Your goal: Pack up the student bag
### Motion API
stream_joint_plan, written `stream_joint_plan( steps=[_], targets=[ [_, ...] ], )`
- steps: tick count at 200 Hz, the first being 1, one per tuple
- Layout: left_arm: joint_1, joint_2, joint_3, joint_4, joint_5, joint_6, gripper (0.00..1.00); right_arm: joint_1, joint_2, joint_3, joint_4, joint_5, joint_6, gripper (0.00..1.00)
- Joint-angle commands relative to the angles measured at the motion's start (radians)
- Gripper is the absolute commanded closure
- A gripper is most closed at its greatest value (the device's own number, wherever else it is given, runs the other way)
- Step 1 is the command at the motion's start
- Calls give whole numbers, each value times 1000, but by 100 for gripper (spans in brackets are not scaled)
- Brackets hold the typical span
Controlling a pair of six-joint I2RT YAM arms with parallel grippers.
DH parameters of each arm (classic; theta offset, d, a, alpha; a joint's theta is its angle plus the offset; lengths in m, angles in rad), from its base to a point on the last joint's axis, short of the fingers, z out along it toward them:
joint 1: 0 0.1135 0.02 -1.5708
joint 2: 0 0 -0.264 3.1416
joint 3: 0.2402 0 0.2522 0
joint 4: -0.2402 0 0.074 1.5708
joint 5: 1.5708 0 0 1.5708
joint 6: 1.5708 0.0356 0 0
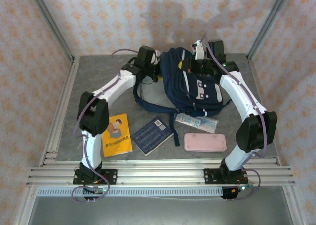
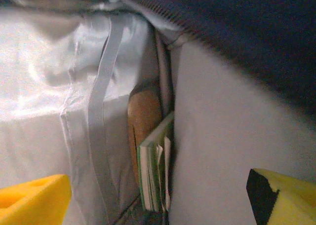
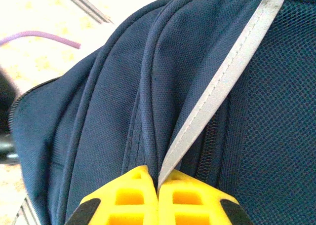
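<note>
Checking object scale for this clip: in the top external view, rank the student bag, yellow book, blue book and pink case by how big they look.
1. student bag, clearly largest.
2. yellow book and blue book: they look about alike, so they are not ranked.
3. pink case, smallest.

The top external camera sits above and behind the near edge of the table [image 1: 94,74] and faces down and forward. It is the far view, covering the whole tabletop, with the near edge at 6 o'clock and the student bag [image 1: 195,87] toward 12 o'clock of centre. The left wrist camera looks along the left gripper [image 2: 158,200], whose fingers [image 2: 34,200] sit at 7 and 5 o'clock, at close range into the bag's pale lined interior. The right wrist camera looks along the right gripper [image 3: 158,185], at 6 o'clock, almost against the bag's navy outer fabric. All three views share the bag.
</note>
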Motion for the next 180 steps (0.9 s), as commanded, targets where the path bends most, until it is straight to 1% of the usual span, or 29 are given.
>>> stream_joint_plan(
  steps=[1,10,33,48,80,119,131,150,156,165,180],
  targets=[
    [16,-139,-62,-58,-25,91,8,0,-8,27,59,69,-5,100],
    [32,-191,-103,-52,-48,102,8,0,4,37,52,78,-8,100],
    [76,-325,-212,-64,-155,118,8,0,43,77,26,96,-16,100],
    [90,-389,-249,-111,-215,143,8,-1,72,94,22,97,-9,100],
    [92,-519,-330,-172,-281,176,8,28,140,109,12,105,-4,100],
    [92,-713,-493,-143,-334,178,7,102,242,165,-45,233,-28,100],
    [92,-757,-526,-139,-334,174,7,121,267,187,-56,262,-25,92],
    [90,-818,-565,-166,-351,199,7,149,274,211,-68,331,-24,69],
    [90,-836,-576,-176,-362,211,7,156,266,211,-72,364,-23,64],
    [90,-861,-593,-192,-379,227,7,161,243,208,-79,415,-20,58],
    [90,-894,-622,-207,-374,243,6,166,180,173,-66,516,-5,53]
  ],
)
